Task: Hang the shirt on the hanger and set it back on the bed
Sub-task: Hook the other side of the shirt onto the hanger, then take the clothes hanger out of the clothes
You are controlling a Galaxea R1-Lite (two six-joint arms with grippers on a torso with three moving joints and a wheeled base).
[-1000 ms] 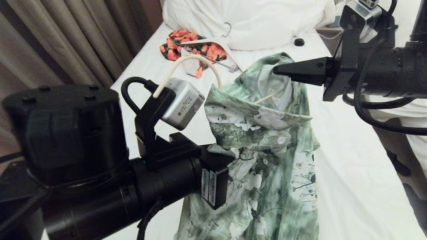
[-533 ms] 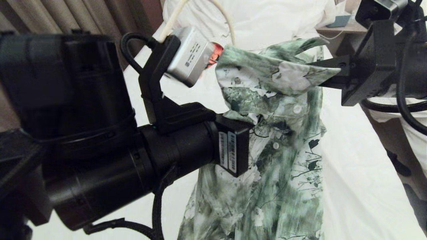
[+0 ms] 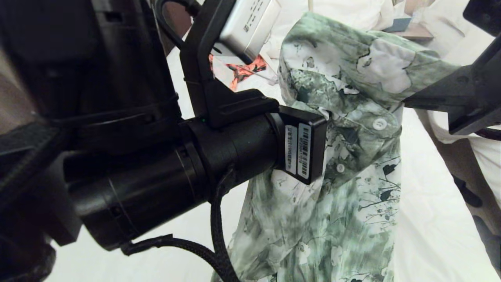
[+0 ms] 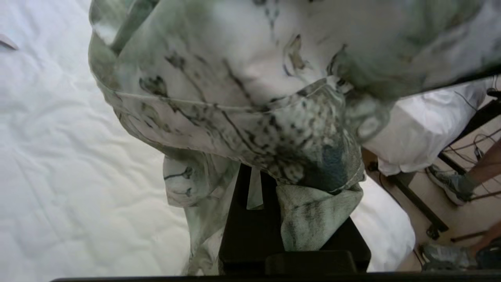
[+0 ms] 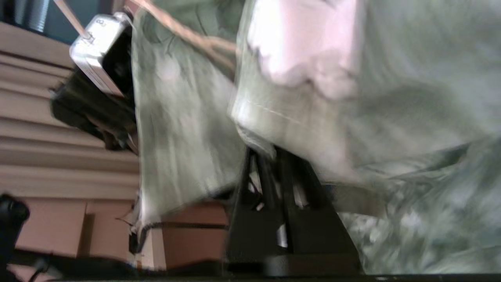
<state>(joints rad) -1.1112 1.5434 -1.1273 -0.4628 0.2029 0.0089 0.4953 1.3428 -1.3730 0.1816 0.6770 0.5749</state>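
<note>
The green and white shirt (image 3: 352,164) hangs in the air over the bed (image 3: 426,235), lifted at its collar between my two arms. My left gripper (image 4: 254,176) is shut on a fold of its front cloth; in the head view its fingers are hidden behind the shirt. From the right, my right gripper (image 3: 407,103) reaches under the collar flap. Its fingers (image 5: 285,172) stand together with their tips buried in the cloth. Of the left wrist camera's cream cable (image 5: 188,34) only a thin stretch shows inside the neck, and a sliver (image 3: 309,4) at the top edge.
An orange-red garment (image 3: 242,70) lies on the sheet behind my left arm, near a white pillow (image 3: 352,11). A second bed with white duvet (image 3: 485,152) stands to the right across a narrow aisle. A person's legs and shoes (image 4: 450,184) are beside it. Curtains (image 5: 47,137) hang on the left.
Both arms have risen and come nearer the head camera, lifting the shirt's collar higher. The left wrist camera's cream cable has gone almost wholly out of the top of the head view.
</note>
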